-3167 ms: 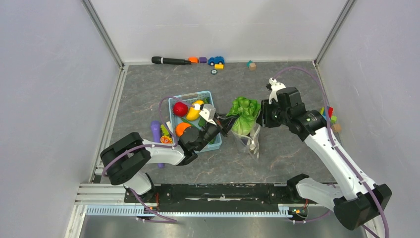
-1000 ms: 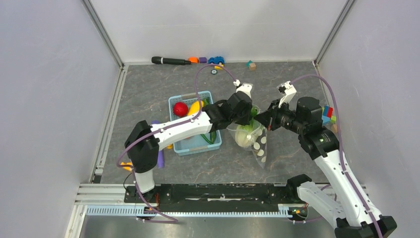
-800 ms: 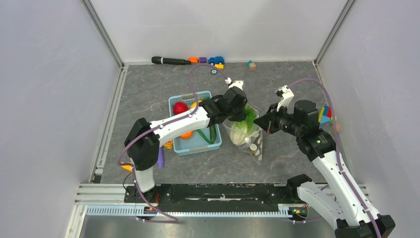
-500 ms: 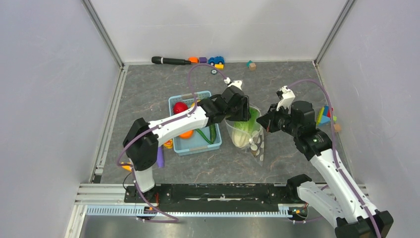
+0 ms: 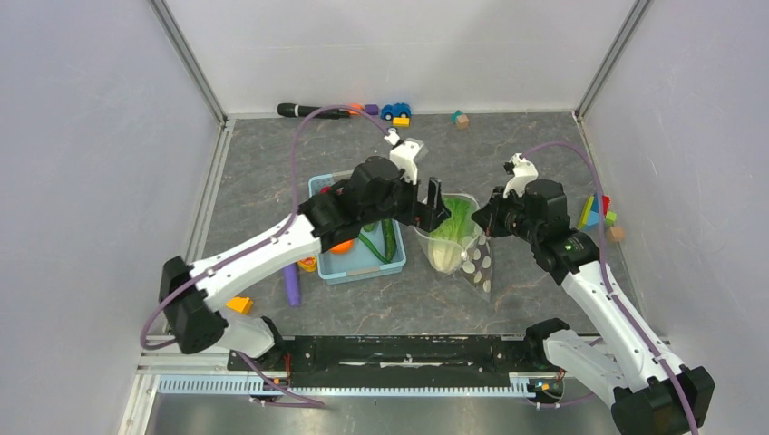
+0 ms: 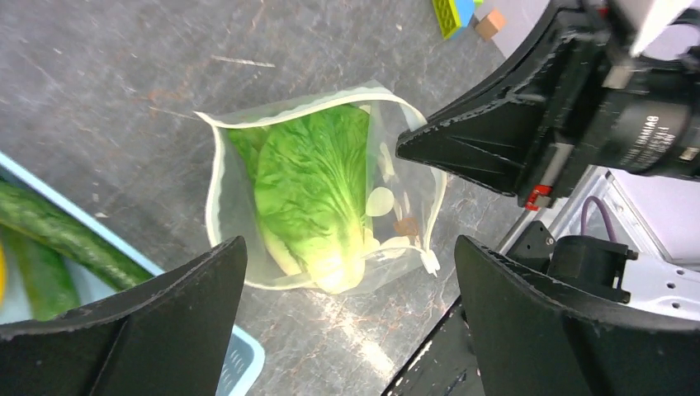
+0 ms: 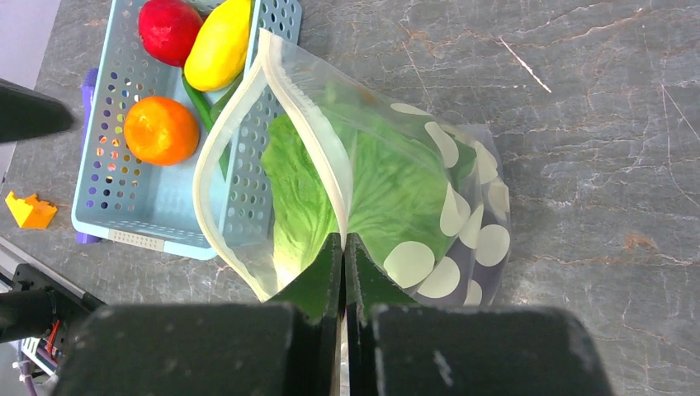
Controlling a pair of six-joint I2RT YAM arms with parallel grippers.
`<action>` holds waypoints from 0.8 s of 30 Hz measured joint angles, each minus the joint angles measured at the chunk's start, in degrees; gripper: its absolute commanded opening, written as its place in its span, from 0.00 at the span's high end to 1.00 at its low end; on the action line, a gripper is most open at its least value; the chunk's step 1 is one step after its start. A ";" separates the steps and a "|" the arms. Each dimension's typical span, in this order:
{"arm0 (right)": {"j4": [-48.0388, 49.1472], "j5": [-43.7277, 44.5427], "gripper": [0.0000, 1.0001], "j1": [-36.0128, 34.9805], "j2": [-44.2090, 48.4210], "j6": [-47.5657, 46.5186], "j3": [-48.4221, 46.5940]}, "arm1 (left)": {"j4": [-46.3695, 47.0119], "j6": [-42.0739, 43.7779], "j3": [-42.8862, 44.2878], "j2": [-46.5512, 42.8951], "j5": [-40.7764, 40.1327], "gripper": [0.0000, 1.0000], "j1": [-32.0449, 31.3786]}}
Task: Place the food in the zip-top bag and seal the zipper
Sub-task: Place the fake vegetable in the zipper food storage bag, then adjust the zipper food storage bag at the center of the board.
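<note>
The clear polka-dot zip-top bag stands open on the table, with the green lettuce inside it, also seen as lettuce from the right wrist. My right gripper is shut on the bag's rim, pinching the white zipper strip. Above the mouth hangs my left gripper, open and empty. The light-blue basket beside the bag holds a red piece, a yellow piece, an orange piece and a cucumber.
A long purple rod and a small orange wedge lie left of the basket. A black microphone, a toy car and small blocks sit along the back wall. More coloured blocks lie at the right.
My left gripper has opened, left the lettuce in the bag and drawn back up and to the left. My right gripper has kept its pinch on the rim.
</note>
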State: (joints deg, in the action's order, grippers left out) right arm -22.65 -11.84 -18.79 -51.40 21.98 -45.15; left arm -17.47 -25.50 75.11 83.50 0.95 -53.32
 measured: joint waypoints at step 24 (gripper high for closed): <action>0.37 -1.73 1.00 0.00 0.28 -3.45 -0.04 | -3.04 -4.96 -2.12 15.08 11.98 0.70 11.13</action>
State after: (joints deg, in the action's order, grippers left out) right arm -22.28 -13.56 -18.79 -51.11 18.52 -45.19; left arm -20.51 -30.46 72.99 98.59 12.93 -42.19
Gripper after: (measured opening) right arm 0.010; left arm 0.506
